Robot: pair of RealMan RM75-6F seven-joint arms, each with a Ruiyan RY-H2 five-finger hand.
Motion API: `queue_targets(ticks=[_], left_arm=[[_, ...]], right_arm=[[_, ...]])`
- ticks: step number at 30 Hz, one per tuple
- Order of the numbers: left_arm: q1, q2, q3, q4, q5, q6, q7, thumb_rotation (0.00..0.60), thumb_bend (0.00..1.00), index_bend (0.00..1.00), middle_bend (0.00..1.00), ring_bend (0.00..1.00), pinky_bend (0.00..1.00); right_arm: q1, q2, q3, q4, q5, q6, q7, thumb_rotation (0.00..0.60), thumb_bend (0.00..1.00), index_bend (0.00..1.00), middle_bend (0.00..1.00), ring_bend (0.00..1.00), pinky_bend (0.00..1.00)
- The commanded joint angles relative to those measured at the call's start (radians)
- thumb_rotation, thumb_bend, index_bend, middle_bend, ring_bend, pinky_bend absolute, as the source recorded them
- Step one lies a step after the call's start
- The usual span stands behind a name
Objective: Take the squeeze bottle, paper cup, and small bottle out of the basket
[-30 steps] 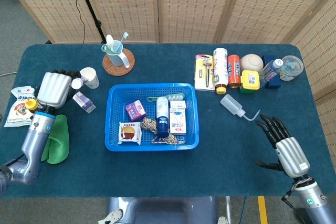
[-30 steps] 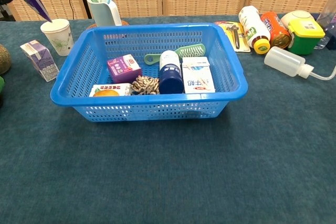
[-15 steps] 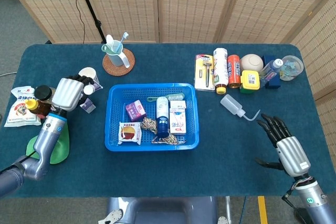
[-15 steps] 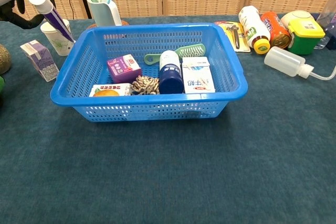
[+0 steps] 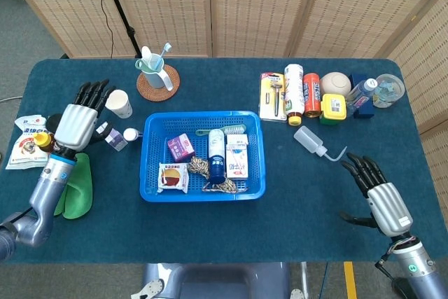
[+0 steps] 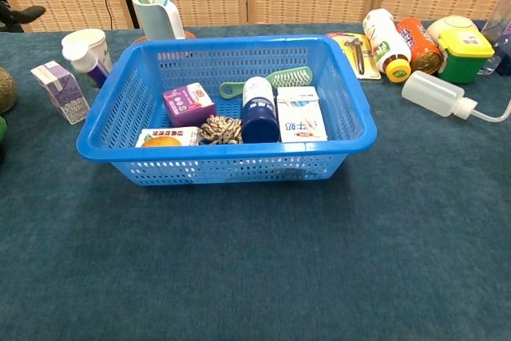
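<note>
The small purple bottle (image 5: 129,134) with a white cap sits on the table just outside the blue basket's (image 5: 149,166) left wall, next to the paper cup (image 5: 120,103). In the chest view this small bottle (image 6: 89,63) shows in front of the cup (image 6: 89,41). The clear squeeze bottle (image 5: 310,141) lies on the table to the right of the basket (image 6: 351,129), also visible as the squeeze bottle (image 6: 436,95) in the chest view. My left hand (image 5: 75,118) hovers left of the cup with fingers spread and holds nothing. My right hand (image 5: 379,194) rests open near the front right.
In the basket lie a blue-and-white bottle (image 5: 217,153), a white carton (image 5: 237,155), a purple box (image 5: 180,147), a snack packet, a rope and a green brush. A small purple carton (image 6: 61,90) stands left of the basket. Several containers (image 5: 308,94) line the back right; a toothbrush mug (image 5: 155,73) stands behind.
My left hand has let go of the small purple bottle, which now sits beside the basket. The hand has opened and drawn back to the left. The right hand stayed put.
</note>
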Motion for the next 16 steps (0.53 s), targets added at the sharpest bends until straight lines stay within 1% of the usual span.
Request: queue_targets(ticks=[1,3,4,6,8,9,12,16], left_arm=[[0.058,0.07,-0.001,-0.084,-0.003,0.055,-0.027,0.554,0.33,0.0,0.0,0.0,0.0],[0.1,0.125,0.008,-0.156,-0.017,0.075,-0.022,0.521,0.32,0.0,0.0,0.0,0.0],[0.123,0.15,0.015,-0.19,-0.024,0.087,-0.019,0.513,0.32,0.0,0.0,0.0,0.0],[0.178,0.204,0.039,-0.268,-0.036,0.11,-0.013,0.503,0.32,0.0,0.0,0.0,0.0],[0.22,0.239,0.062,-0.324,-0.05,0.121,-0.005,0.501,0.31,0.0,0.0,0.0,0.0],[0.251,0.26,0.082,-0.36,-0.055,0.13,0.002,0.501,0.31,0.0,0.0,0.0,0.0],[0.325,0.303,0.137,-0.44,-0.051,0.161,0.028,0.502,0.31,0.0,0.0,0.0,0.0],[0.423,0.315,0.182,-0.503,-0.047,0.251,0.078,0.503,0.31,0.0,0.0,0.0,0.0]], right_arm=[[-0.001,0.001,-0.001,-0.001,-0.003,0.004,0.0,0.6,0.0,0.0,0.0,0.0,0.0],[-0.001,0.002,0.0,-0.001,-0.002,0.005,-0.002,0.6,0.0,0.0,0.0,0.0,0.0],[-0.001,0.002,0.0,0.0,-0.002,0.005,-0.003,0.6,0.0,0.0,0.0,0.0,0.0],[-0.001,0.0,0.002,0.005,-0.002,0.005,-0.01,0.6,0.0,0.0,0.0,0.0,0.0],[0.0,-0.002,0.004,0.014,-0.001,0.006,-0.018,0.6,0.0,0.0,0.0,0.0,0.0],[0.0,-0.007,0.009,0.025,0.0,0.01,-0.031,0.6,0.0,0.0,0.0,0.0,0.0],[-0.005,-0.022,0.022,0.054,0.007,0.024,-0.078,0.6,0.0,0.0,0.0,0.0,0.0],[-0.012,-0.025,0.027,0.057,0.01,0.038,-0.113,0.6,0.0,0.0,0.0,0.0,0.0]])
